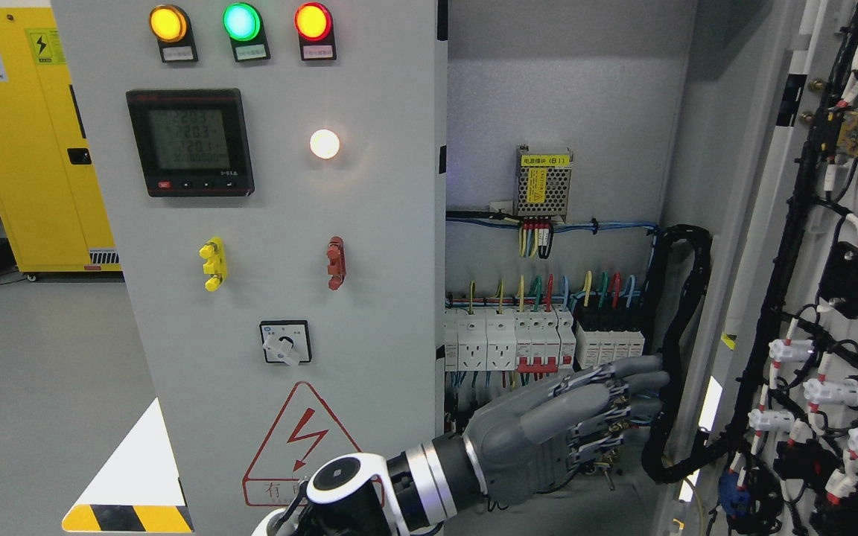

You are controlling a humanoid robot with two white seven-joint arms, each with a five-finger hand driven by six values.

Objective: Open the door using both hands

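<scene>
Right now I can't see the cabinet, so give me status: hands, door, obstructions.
Left hand open, fingers extended inside cabinet. Right hand not in view. Right door swung open. Black cable bundle near fingertips.

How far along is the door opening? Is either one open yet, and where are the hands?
Done: the right door is swung wide, its wired inner face showing and the breakers exposed. In hand: the left hand reaches into the opening, fingers extended, holding nothing. Left: the left door with the indicator lamps looks closed. The right hand is out of view.

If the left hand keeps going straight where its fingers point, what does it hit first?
Probably the black corrugated cable conduit just past the left hand's extended fingertips, before the open right door, though depth is hard to judge here.
</scene>
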